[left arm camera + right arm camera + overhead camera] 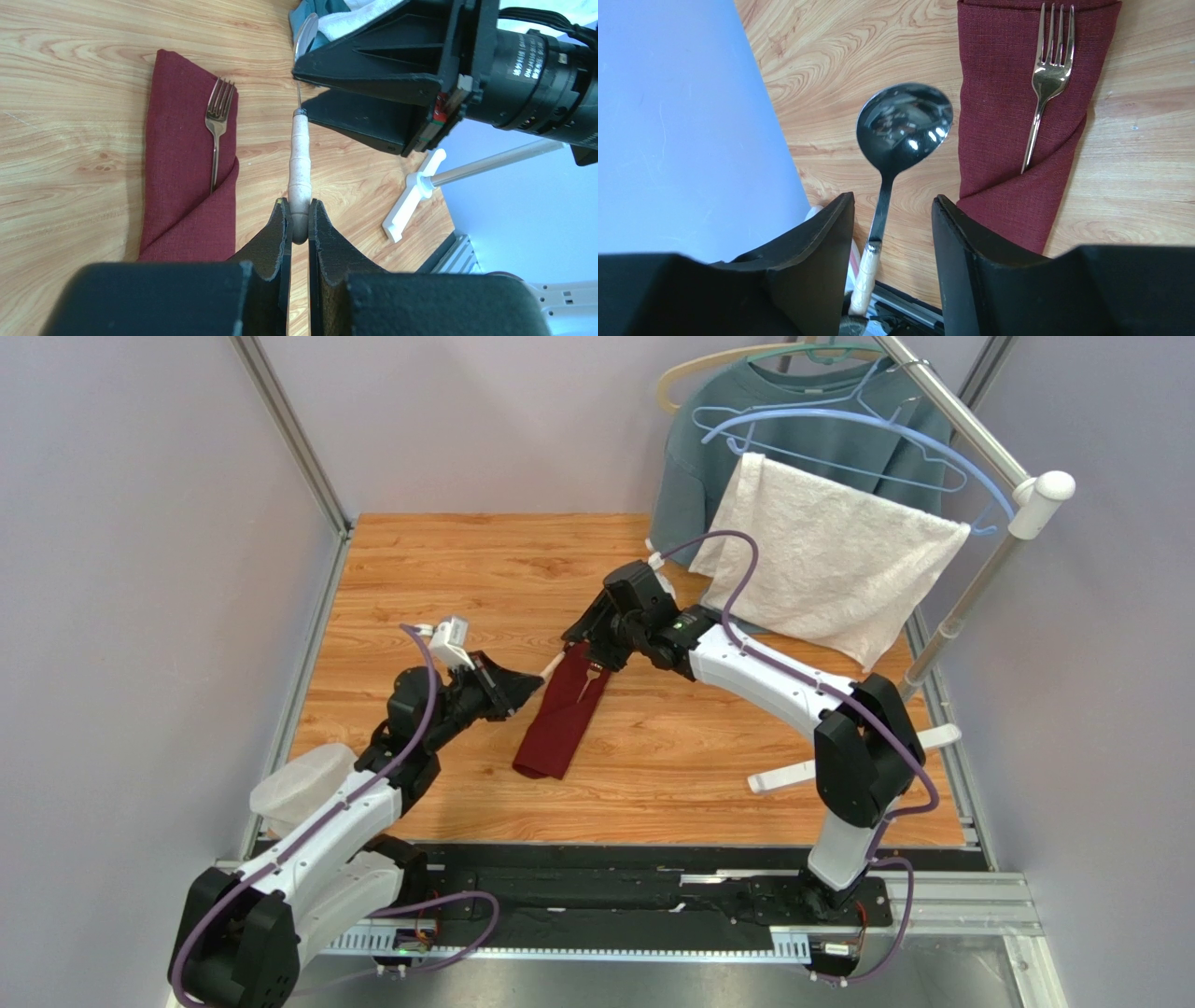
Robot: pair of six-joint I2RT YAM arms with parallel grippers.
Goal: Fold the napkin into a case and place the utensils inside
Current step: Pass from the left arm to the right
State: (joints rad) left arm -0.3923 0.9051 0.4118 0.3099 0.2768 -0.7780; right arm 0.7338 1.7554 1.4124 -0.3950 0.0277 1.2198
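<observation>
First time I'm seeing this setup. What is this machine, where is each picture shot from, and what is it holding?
Two robot arms with two-finger grippers are bolted at the edge of a wooden table. The wide picture looks down from above; the other two come from cameras on the wrists. On the table lies a maroon napkin folded into a case, a fork tucked inside. The left gripper is shut on the pale handle of the spoon; the right gripper is open, straddling its neck.
</observation>
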